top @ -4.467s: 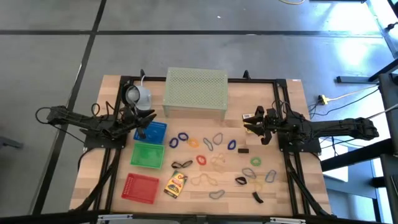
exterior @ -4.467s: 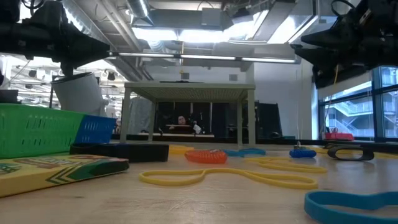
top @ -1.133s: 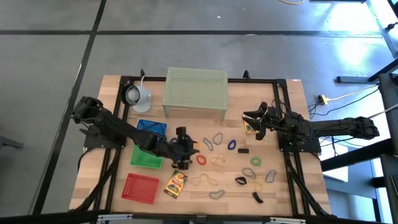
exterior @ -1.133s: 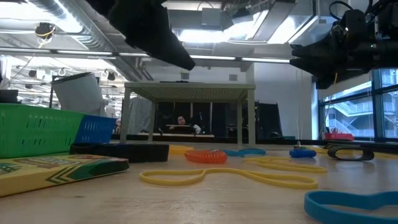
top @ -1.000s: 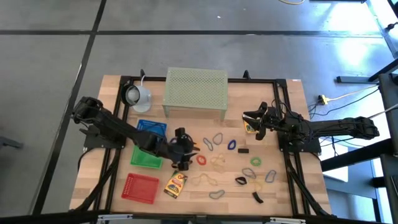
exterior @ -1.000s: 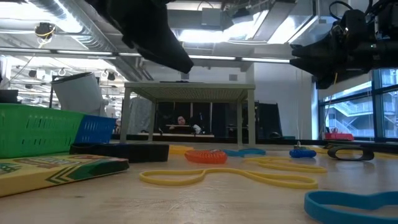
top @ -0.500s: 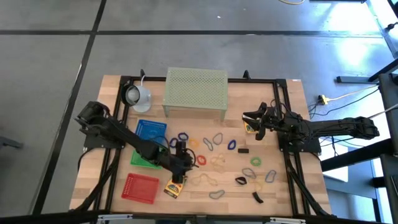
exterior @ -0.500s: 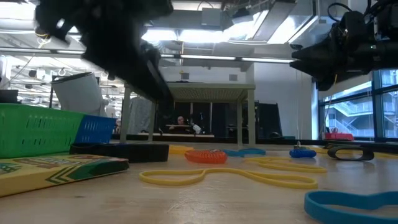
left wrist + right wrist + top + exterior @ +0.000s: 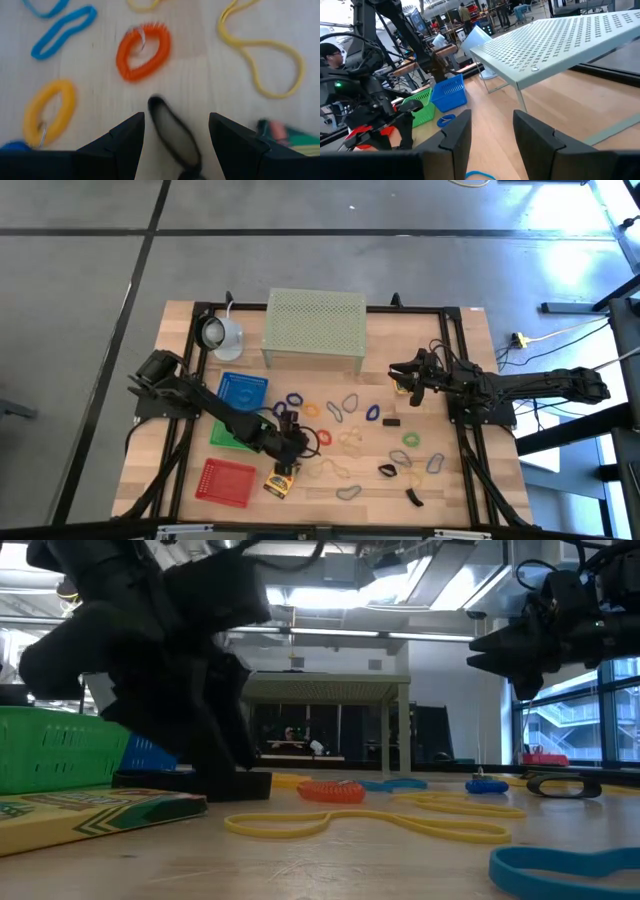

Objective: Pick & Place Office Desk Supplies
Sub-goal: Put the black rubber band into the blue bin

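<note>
Left gripper: your left gripper [image 9: 291, 448] is low over the middle of the table [image 9: 470, 340], with its fingers [image 9: 127, 135] spread apart and nothing between them.
Under it: a black loop [image 9: 172, 132] lies on the wood right between those fingers; you cannot tell if they touch it.
Close by: an orange coil loop [image 9: 143, 51], a yellow loop [image 9: 48, 111], a blue loop [image 9: 64, 31] and a long thin yellow band [image 9: 262, 54] lie around it.
Yellow box: one small printed box [image 9: 282, 478] lies just beside the left gripper, near the red basket [image 9: 226, 482].
Baskets: the green basket [image 9: 228, 430] and the blue basket [image 9: 242, 391] sit next to the left arm.
In the way: the left arm crosses over the green basket and hides part of it.
Right gripper: your right gripper [image 9: 404, 377] hangs above the table near the green mesh stand [image 9: 314, 328]; its fingers [image 9: 454, 134] are apart and hold nothing.
Right side: more loops and black clips [image 9: 414, 498] lie spread out there.
Lamp: the white round lamp [image 9: 220, 333] stands in the far left corner.
</note>
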